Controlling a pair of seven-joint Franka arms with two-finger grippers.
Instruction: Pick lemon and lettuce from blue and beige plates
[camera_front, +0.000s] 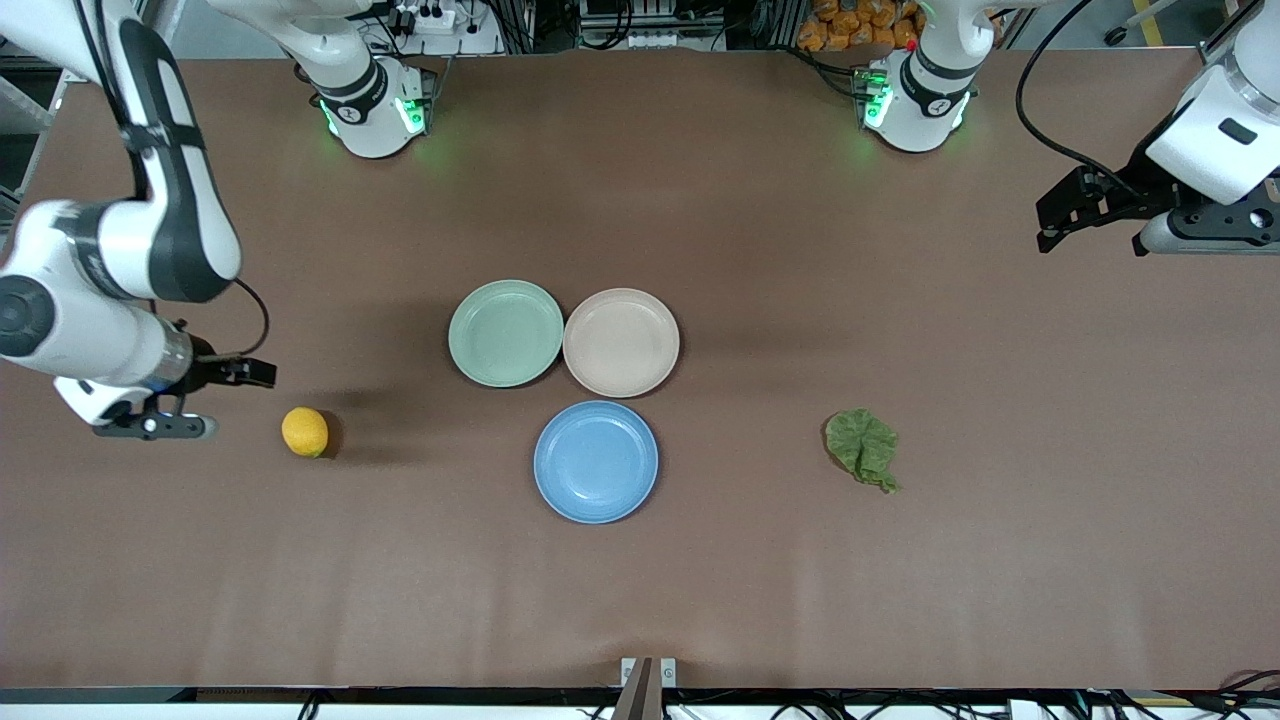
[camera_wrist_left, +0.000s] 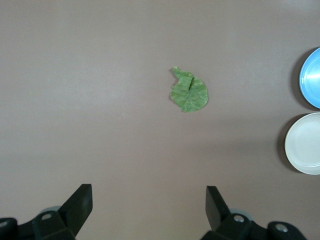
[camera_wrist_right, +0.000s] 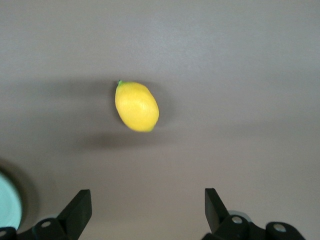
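Your right arm comes in from its base and bends low over the table's right-arm end, its wrist pointing nearly straight down; the right gripper (camera_front: 240, 374) hangs over bare table beside the lemon (camera_front: 305, 432), fingers (camera_wrist_right: 80, 207) spread wide and holding nothing. The lemon lies on the tabletop (camera_front: 700, 600), off every plate, at about nine o'clock from the blue plate (camera_front: 596, 462). Your left arm is drawn back high over its own end of the table, and the left gripper (camera_front: 1075, 215) is likewise wide open and empty, with the lettuce (camera_front: 864, 446) in its wrist view between the spread fingers (camera_wrist_left: 80, 202). The lettuce lies flat on the tabletop at about three o'clock from the blue plate, well apart from it. The beige plate (camera_front: 621, 342) sits at twelve o'clock from the blue one, touching the mint-green plate (camera_front: 506, 332) beside it; all three plates carry nothing.
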